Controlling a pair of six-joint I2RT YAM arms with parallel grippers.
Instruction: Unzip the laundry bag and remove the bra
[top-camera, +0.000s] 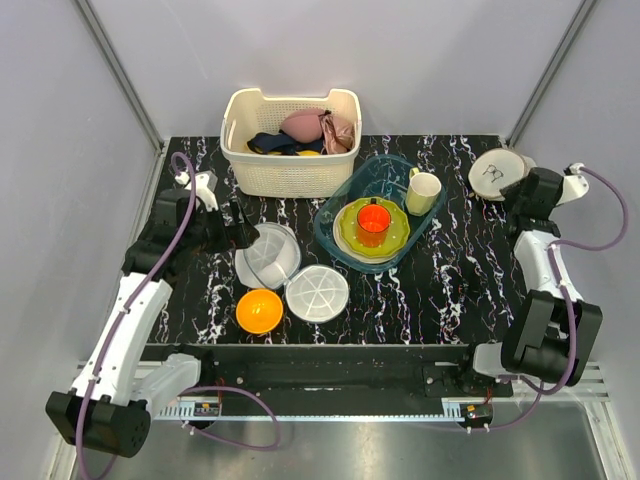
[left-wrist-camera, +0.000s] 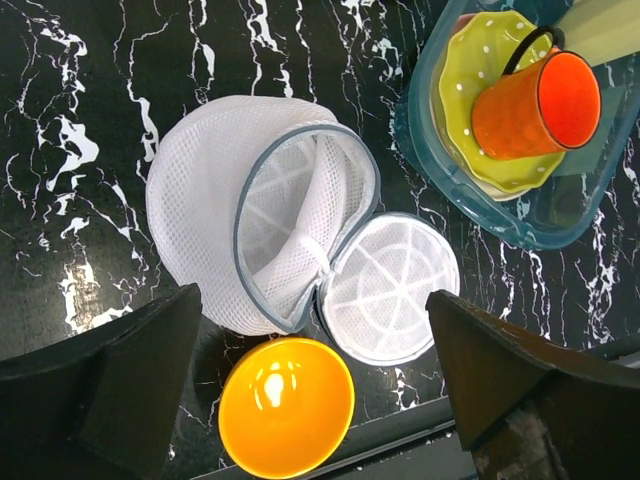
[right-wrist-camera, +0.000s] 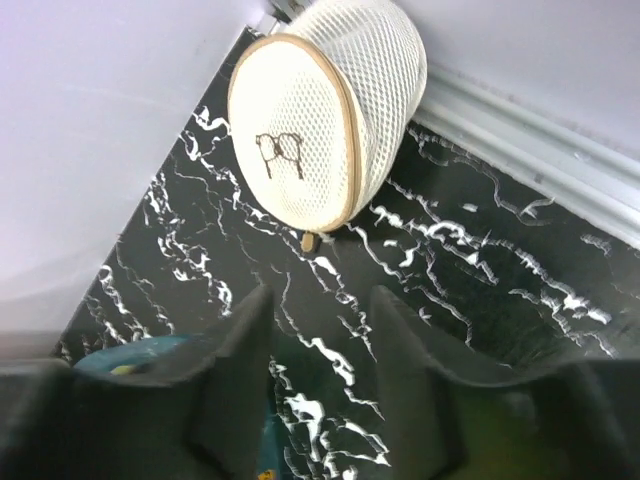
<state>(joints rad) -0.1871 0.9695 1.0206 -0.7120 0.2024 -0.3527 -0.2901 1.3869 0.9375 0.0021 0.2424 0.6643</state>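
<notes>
One laundry bag (right-wrist-camera: 318, 120) beyond right tool (right-wrist-camera: 321, 312)

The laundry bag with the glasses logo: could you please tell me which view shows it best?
The right wrist view: the laundry bag is large there, with its logo and zip clear. The top external view shows it small in the far right corner. The left wrist view misses it, showing another, open mesh bag.

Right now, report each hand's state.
Left hand: open wide, empty.
Right hand: partly open, empty, short of the laundry bag.
</notes>
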